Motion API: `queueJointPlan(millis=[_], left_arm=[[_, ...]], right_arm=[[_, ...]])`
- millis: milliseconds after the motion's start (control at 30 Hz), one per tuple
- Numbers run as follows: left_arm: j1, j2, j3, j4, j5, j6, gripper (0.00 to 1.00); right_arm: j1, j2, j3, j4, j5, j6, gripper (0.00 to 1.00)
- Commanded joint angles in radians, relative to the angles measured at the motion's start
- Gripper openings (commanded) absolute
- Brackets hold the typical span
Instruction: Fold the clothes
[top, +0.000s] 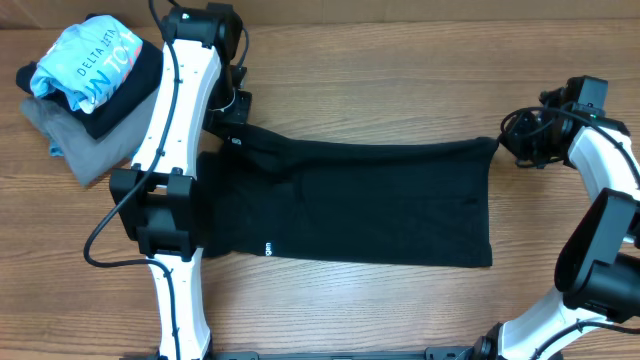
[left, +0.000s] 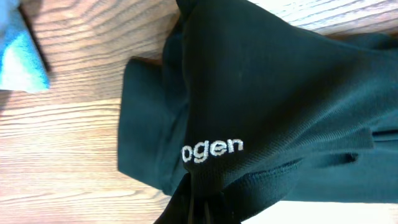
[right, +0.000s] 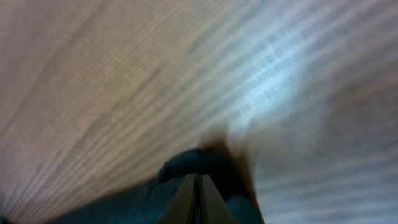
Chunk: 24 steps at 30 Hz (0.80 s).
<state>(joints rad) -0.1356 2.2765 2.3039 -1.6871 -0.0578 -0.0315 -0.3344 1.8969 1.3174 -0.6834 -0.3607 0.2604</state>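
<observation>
The clothes (top: 380, 205), one plain black garment, lie spread flat across the middle of the table. Small white logo text (top: 268, 246) shows near the front hem. My left gripper (top: 236, 135) is at the garment's far left corner, shut on a pinch of the fabric. In the left wrist view the black cloth (left: 280, 93) with white letters (left: 211, 150) bunches into the closed fingers (left: 199, 208). My right gripper (top: 503, 147) is at the far right corner. The blurred right wrist view shows it (right: 199, 186) shut, with dark fabric (right: 186, 163) around its tips.
A pile of garments sits at the far left corner: a light-blue printed shirt (top: 90, 60) on a grey folded one (top: 80, 140). Its blue edge (left: 22, 62) shows in the left wrist view. The left arm and its cable (top: 100, 230) lie along the garment's left side.
</observation>
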Motion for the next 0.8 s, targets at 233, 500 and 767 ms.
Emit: queueJointPlan(millis=[233,500,767], left_arm=[[0.064,-0.064,-0.077,-0.003,0.128,-0.031,0.05],[0.064,-0.164,-0.361,-0.003,0.099,-0.013,0.04],[0.064,-0.164,-0.468,0.039,0.07,-0.002,0.05]], right_arm=[[-0.028,-0.134,0.02,-0.195,0.001,-0.053,0.04],[-0.028,-0.151,0.019,-0.435,0.079,-0.06,0.04],[-0.027,-0.151,0.007,-0.619,0.199,-0.059,0.04]])
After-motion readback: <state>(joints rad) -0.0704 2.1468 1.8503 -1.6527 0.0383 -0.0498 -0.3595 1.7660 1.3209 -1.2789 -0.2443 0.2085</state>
